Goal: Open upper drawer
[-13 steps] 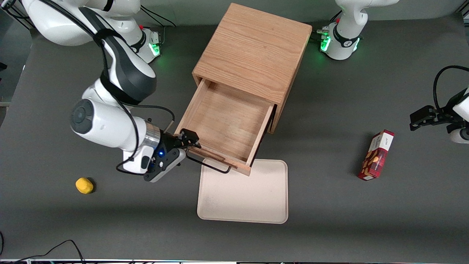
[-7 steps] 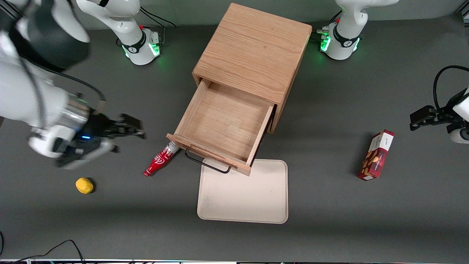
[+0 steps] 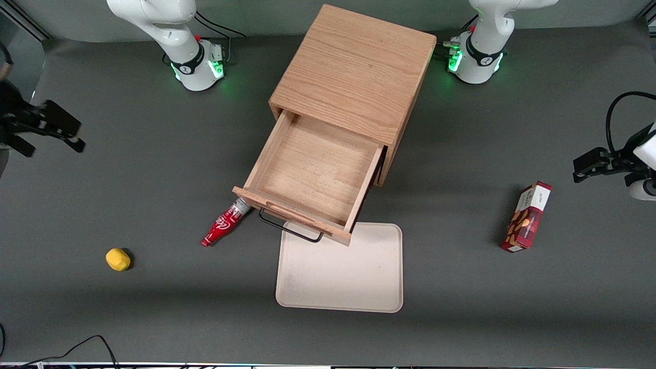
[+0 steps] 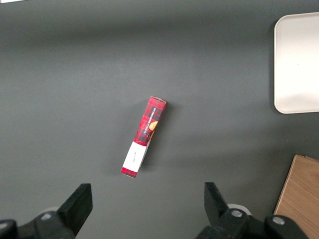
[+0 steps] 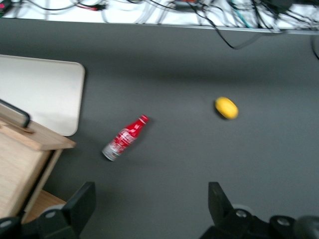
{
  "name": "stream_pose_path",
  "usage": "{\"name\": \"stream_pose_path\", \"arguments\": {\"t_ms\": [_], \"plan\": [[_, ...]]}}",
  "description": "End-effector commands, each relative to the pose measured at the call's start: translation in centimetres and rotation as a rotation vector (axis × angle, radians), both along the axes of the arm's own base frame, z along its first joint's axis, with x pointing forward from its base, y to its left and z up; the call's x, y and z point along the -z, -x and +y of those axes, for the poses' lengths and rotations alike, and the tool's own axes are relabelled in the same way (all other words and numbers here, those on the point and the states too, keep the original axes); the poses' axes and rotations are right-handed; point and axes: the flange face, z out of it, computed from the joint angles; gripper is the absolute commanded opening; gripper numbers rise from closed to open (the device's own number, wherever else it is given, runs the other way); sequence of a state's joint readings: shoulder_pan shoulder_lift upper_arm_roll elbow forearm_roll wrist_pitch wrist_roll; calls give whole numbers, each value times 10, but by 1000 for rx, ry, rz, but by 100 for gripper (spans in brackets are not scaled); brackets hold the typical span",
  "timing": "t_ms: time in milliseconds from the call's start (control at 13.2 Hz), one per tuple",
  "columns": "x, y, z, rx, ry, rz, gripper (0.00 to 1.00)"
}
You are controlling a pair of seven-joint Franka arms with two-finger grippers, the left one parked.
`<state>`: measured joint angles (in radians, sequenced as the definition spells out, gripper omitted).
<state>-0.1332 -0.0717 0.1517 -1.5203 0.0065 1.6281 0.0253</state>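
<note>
The upper drawer (image 3: 312, 177) stands pulled far out of the oak cabinet (image 3: 353, 72), and its inside is bare. Its thin black wire handle (image 3: 289, 230) hangs over the beige tray's edge. A corner of the drawer front (image 5: 25, 144) and the handle (image 5: 15, 113) also show in the right wrist view. My right gripper (image 3: 51, 141) is open and empty, raised well off the drawer toward the working arm's end of the table. In its own wrist view the gripper (image 5: 149, 209) hovers over bare table. The bottom drawer is hidden under the upper one.
A red bottle (image 3: 224, 224) lies on the table beside the drawer front. A yellow object (image 3: 118, 259) lies nearer the front camera. A beige tray (image 3: 341, 269) lies in front of the drawer. A red box (image 3: 528, 216) lies toward the parked arm's end.
My gripper has let go of the drawer handle and swung up and away toward the working arm's end of the table. The drawer stays open. The red bottle has come into view.
</note>
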Motion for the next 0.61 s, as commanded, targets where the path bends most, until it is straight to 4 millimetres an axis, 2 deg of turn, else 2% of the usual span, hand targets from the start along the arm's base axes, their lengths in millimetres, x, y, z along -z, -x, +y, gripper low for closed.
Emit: {"name": "stream_pose_path", "arguments": {"t_ms": [0,76,303,529], "plan": [[7,20,-42,83,7,0,100],[5,19,-50,63,11,-5,100],[-2,14,-54,37,17,-15,100],[1,3,-58,39,13,-11,100]]}}
